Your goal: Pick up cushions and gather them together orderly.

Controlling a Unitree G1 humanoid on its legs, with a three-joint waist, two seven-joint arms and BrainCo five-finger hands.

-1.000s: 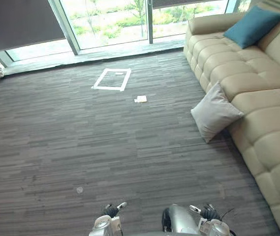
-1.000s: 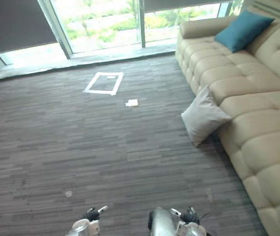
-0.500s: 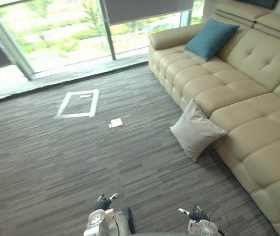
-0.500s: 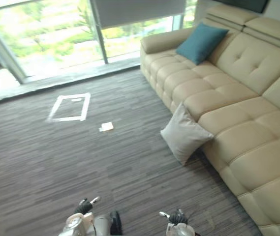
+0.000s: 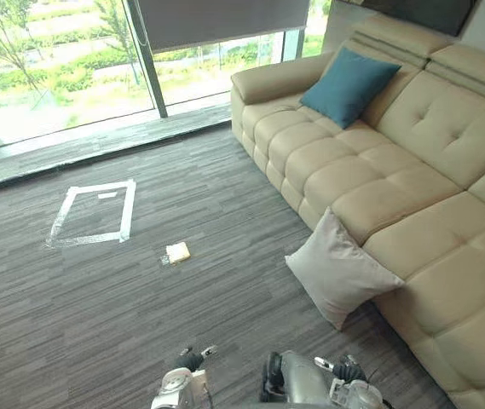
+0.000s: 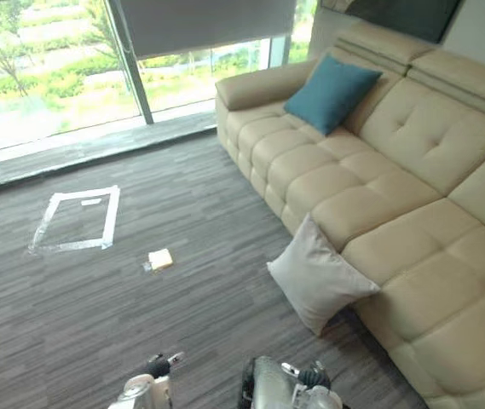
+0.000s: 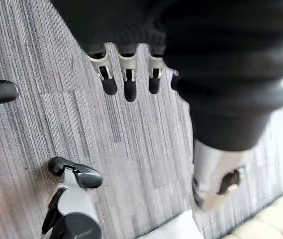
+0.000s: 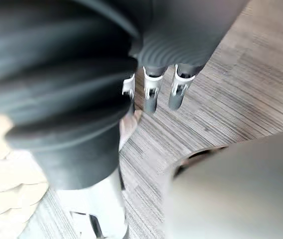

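Cushions, two in number, lie well apart. We see the grey cushion (image 5: 340,271) standing on the carpet (image 5: 225,204), tilted back against the front of the beige sofa (image 5: 447,170), one corner pointing up. The teal cushion (image 5: 349,85) sits on the sofa seat near the armrest at the window end and leans against the backrest. Neither cushion is touched by a hand.

We find the left hand (image 7: 126,82) low over the carpet, fingers straight and hanging loose, nothing between them. The right hand (image 8: 151,94) is likewise low over the carpet, fingers straight and empty, nearer to the sofa than the left. Both hands are well short of the grey cushion.

On the carpet we note a rectangle of white tape (image 5: 93,213) toward the window (image 5: 54,60), and a small flat yellowish item (image 5: 177,252) just beside it, between the tape and the hands. A dark blind (image 5: 216,19) covers part of the glass
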